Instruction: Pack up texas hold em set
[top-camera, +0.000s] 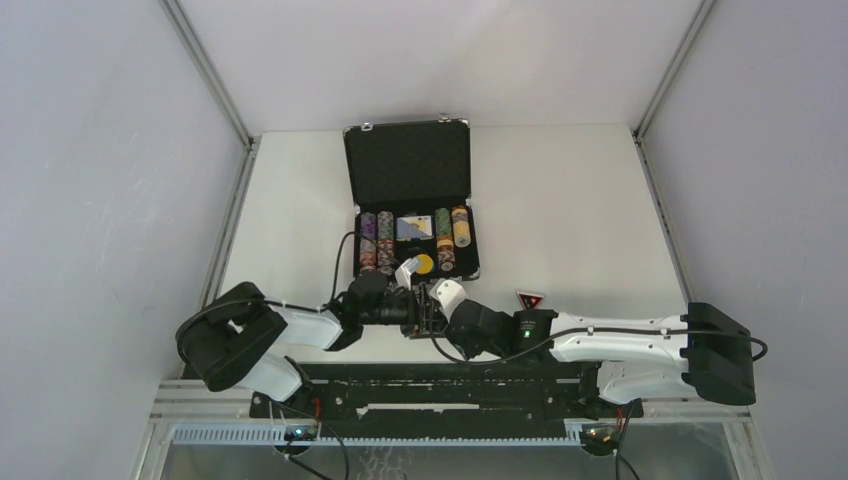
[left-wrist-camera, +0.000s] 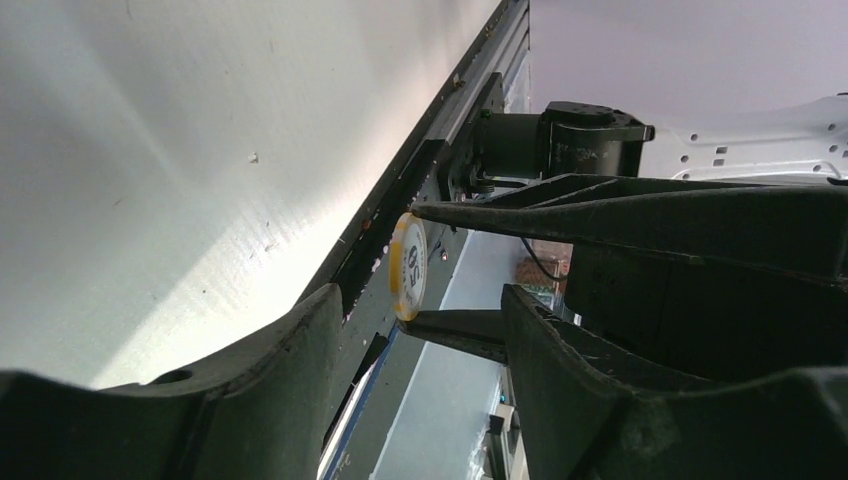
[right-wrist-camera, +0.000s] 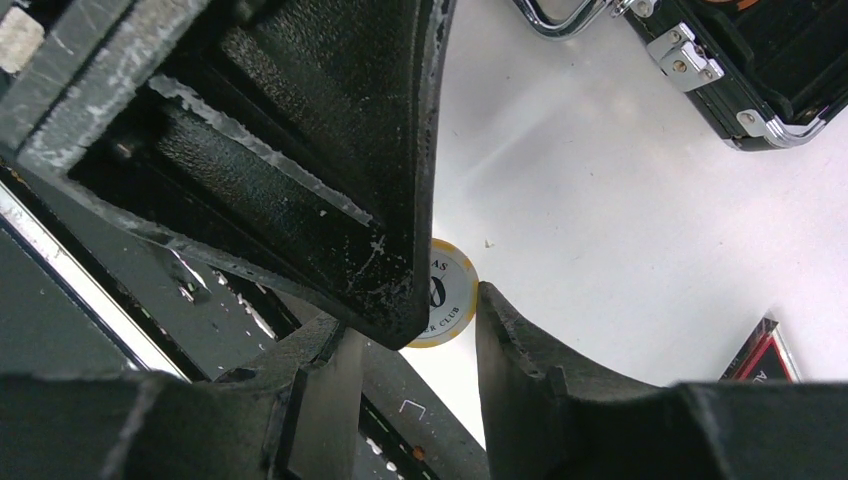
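While the right gripper (right-wrist-camera: 415, 312) grasps a yellow-and-white chip (right-wrist-camera: 445, 293) by its rim, we see the left gripper (left-wrist-camera: 420, 292) released, its fingers standing apart on both sides of the chip's faces. This happens near the front edge of the table (top-camera: 600, 200). Behind, the black case (top-camera: 408, 165) lies open with chip stacks (top-camera: 375, 240) inside. A red-black triangle token (top-camera: 529, 299) lies beside the right arm.

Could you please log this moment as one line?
right gripper: shut on chip | left gripper: open, beside chip | case: open
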